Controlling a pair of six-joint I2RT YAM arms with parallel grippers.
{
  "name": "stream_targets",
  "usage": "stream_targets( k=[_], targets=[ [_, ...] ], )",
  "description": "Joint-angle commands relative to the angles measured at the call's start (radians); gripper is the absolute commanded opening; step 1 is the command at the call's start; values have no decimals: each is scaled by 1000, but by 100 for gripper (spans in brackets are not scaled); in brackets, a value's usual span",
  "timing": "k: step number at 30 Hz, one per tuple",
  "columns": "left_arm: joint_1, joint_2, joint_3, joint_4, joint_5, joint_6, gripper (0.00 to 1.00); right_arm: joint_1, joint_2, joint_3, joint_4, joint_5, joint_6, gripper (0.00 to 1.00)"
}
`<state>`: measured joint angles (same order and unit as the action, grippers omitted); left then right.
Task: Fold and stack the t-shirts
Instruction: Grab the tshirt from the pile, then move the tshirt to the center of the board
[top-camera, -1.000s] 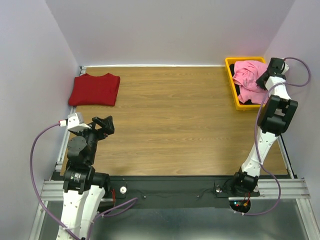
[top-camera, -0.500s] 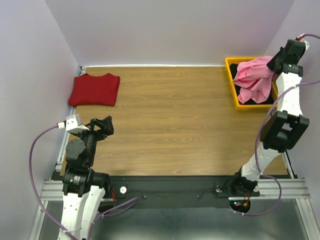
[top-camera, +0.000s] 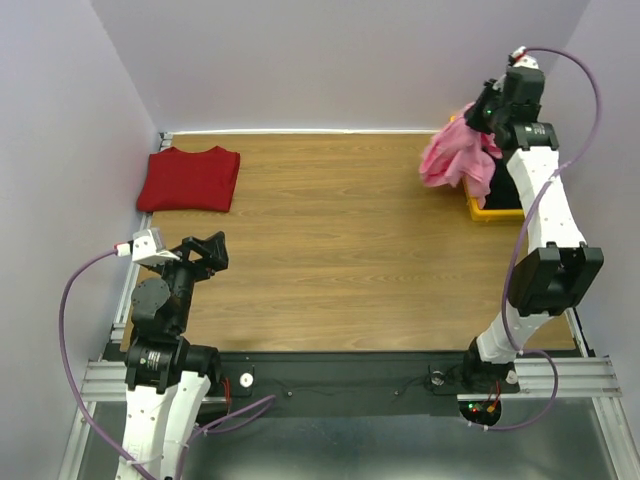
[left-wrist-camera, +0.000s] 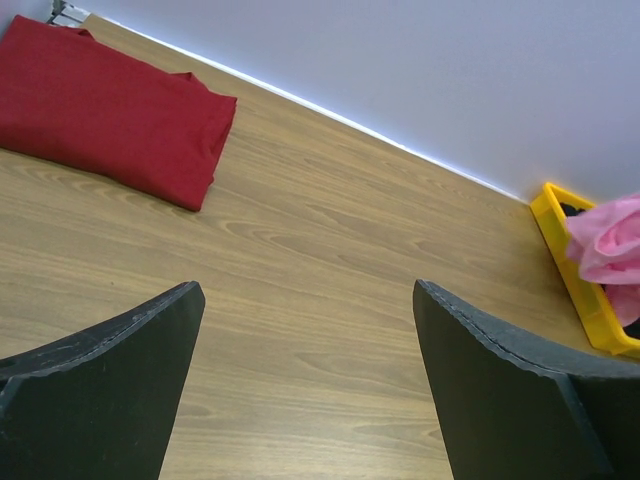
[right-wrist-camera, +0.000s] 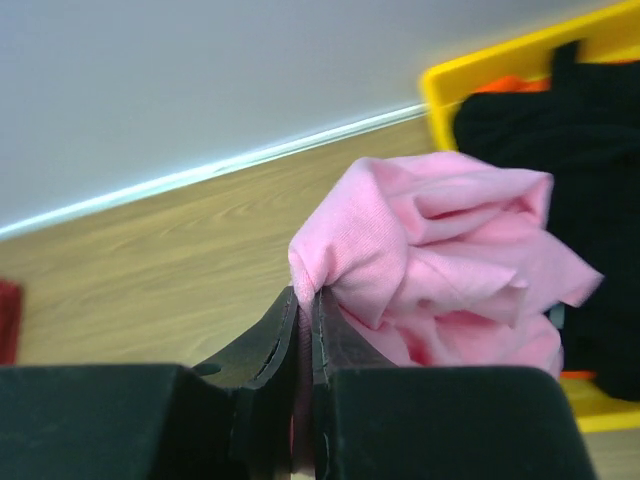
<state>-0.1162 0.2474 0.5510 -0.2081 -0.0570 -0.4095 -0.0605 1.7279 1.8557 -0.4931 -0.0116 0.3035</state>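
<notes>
Pink t-shirt (top-camera: 455, 160): pinched in my right pincer (right-wrist-camera: 305, 300), arm raised high, cloth dangling at the yellow bin's (top-camera: 480, 212) edge. Left pincer (left-wrist-camera: 305, 300): agape, arm folded low. Dark red t-shirt (top-camera: 190, 178): folded, surface's (top-camera: 340, 240) far-left corner.

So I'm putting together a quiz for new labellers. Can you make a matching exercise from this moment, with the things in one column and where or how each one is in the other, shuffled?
Things
1. pink t-shirt
2. dark red t-shirt
3. black t-shirt
4. left gripper

Places or states
A. lying in the yellow bin
B. open, holding nothing
C. pinched in the right gripper, held up in the air
D. folded flat at the far left corner of the table

Pairs: 1-C, 2-D, 3-A, 4-B
</notes>
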Motion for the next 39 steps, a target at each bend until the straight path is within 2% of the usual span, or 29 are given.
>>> stream_targets(
  k=[1, 4, 5, 6, 8, 10, 12, 14, 18, 20, 24, 25, 26, 28, 32, 33, 34, 39],
  targets=[
    [7, 10, -5, 64, 25, 12, 98, 117, -97, 47, 44, -93, 52, 1],
    [6, 13, -10, 70, 39, 12, 98, 243, -100, -32, 45, -129, 115, 1],
    [6, 15, -10, 75, 42, 14, 98, 279, -100, -59, 45, -131, 130, 4],
    [6, 15, -10, 75, 45, 12, 98, 319, -99, -96, 48, -128, 147, 11],
    [6, 24, -16, 82, 52, 9, 98, 440, -85, -194, 60, -122, 198, 36],
    [6, 41, -17, 99, 52, 2, 98, 548, -50, -234, 67, -137, 206, 65],
    [6, 55, -19, 105, 88, -2, 98, 591, -33, -237, 65, -152, 204, 72],
    [4, 82, -23, 110, 94, -9, 98, 599, -33, -242, 65, -154, 206, 73],
    [0, 150, -23, 125, 144, -31, 97, 593, -83, -269, 48, 57, 111, 73],
    [-3, 205, -19, 133, 167, -48, 96, 559, -90, -311, 28, 90, 74, 70],
    [-26, 323, -2, 154, 220, -58, 96, 427, -96, -407, 27, 47, 74, 63],
    [-52, 378, 15, 160, 224, -63, 96, 386, -90, -452, 28, 51, 54, 58],
    [-53, 407, 15, 161, 223, -64, 96, 367, -82, -467, 28, 58, 45, 58],
    [-109, 475, 49, 176, 206, -68, 96, 326, -64, -495, 28, 32, 23, 52],
    [-279, 694, 145, 200, 82, -55, 96, 298, -7, -507, 34, -59, 13, 47],
    [-280, 732, 167, 205, 82, -54, 96, 300, 4, -509, 34, -82, 14, 47],
    [-330, 809, 185, 204, 34, -52, 96, 300, 12, -513, 44, -134, 31, 47],
    [-439, 1016, 280, 249, -15, -46, 97, 306, 41, -605, 122, -267, 109, 46]
  ],
)
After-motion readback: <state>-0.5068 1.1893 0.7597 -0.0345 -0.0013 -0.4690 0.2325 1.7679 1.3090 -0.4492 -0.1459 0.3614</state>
